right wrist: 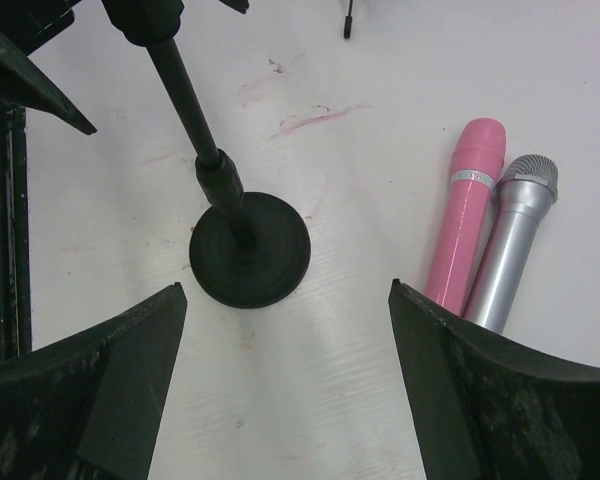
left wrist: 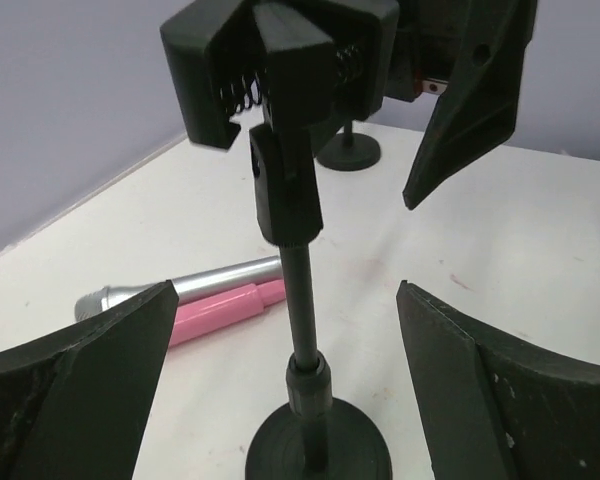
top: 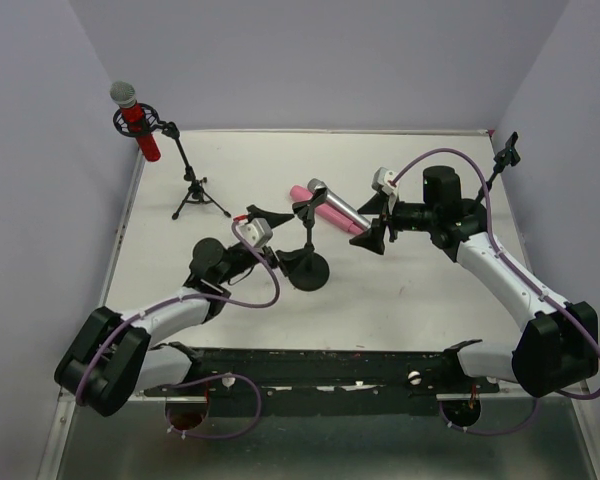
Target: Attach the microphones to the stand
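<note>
Pink plastic stick microphone and silver-grey mesh-headed microphone lie touching, side by side on the white table, near the black round-base stand. Both look light, rigid, smooth and ready to roll, so grip mid-barrel, not the head. Right gripper hangs beside them, jaws wide apart, empty. Left gripper is just as wide, flanking the stand's pole without touching.

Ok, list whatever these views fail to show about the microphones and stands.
1. Right wrist view: tail ends of the pink microphone and silver microphone, hidden behind the jaws in the foreground.
2. Right wrist view: clip of the round-base stand, cropped by the top edge.
3. Top view: base of the far-right stand, hidden behind the right arm.
4. Left wrist view: the pink microphone's head, hidden behind the left jaw.
</note>
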